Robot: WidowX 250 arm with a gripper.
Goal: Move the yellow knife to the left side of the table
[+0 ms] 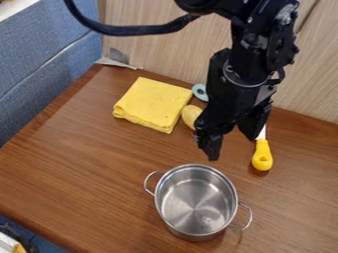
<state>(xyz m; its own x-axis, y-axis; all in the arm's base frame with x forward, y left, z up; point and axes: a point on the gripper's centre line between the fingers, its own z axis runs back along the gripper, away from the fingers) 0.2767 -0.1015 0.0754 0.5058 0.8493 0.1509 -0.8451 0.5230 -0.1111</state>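
Observation:
The black gripper (pixel 232 147) hangs over the table right of centre, its two fingers apart and nothing visible between them. Just to its right lies the yellow knife (pixel 262 156), handle toward the camera. A short piece of its pale blade shows above the handle; the rest is hidden behind the gripper. The wooden table (pixel 72 153) extends to the left of the gripper.
A steel pot (pixel 196 200) with two side handles stands in front of the gripper. Behind and to the left are a folded yellow cloth (pixel 153 104), a yellowish oval object (pixel 190 115) and a light blue ring-shaped piece (pixel 198 92). A wooden panel borders the back.

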